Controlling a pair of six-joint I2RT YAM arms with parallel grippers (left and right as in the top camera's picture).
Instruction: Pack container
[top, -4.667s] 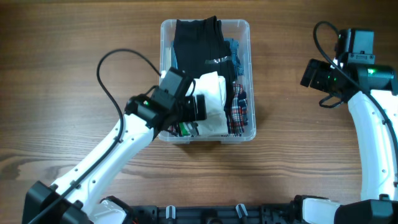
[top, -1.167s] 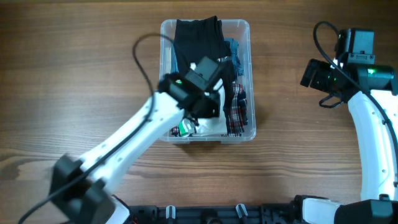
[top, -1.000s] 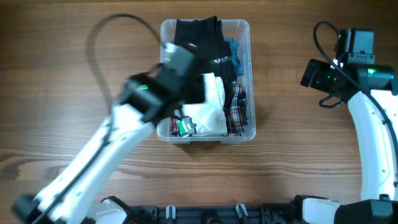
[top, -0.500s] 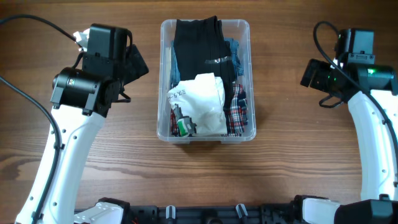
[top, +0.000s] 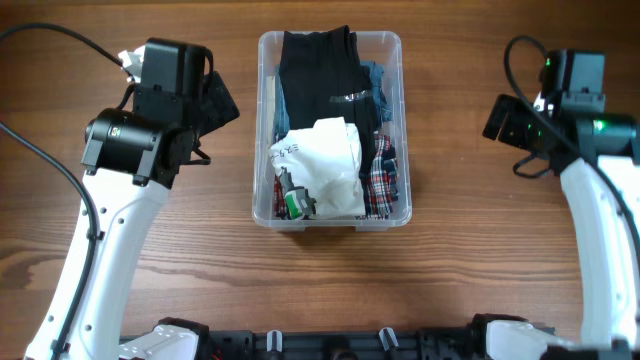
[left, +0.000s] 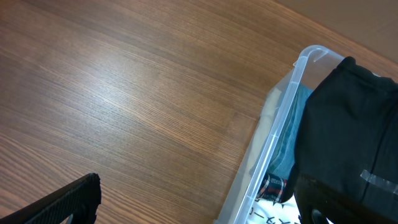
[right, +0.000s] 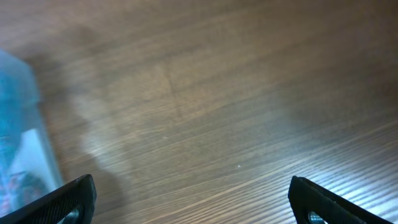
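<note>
The clear container (top: 405, 60) stands in the middle of the table. It holds a black garment (top: 320, 75), a white garment (top: 325, 165), plaid cloth (top: 383, 180), blue cloth (top: 378, 78) and a small green item (top: 292, 205). My left gripper (top: 215, 115) hangs open to the container's left, apart from it and holding nothing. In the left wrist view the left gripper (left: 199, 211) spans bare wood and the container's wall (left: 273, 143), with the black garment (left: 348, 124) to the right. My right gripper (top: 500, 120) stays open far to the right; in its wrist view the right gripper (right: 199, 208) is empty over wood.
Wood-grain tabletop (top: 150, 250) surrounds the container on all sides. A blurred corner of the container (right: 22, 143) shows at the left edge of the right wrist view. Black cables loop off both arms.
My left gripper has pulled out of the container to its left, leaving the white garment lying on top inside. The right arm has barely moved.
</note>
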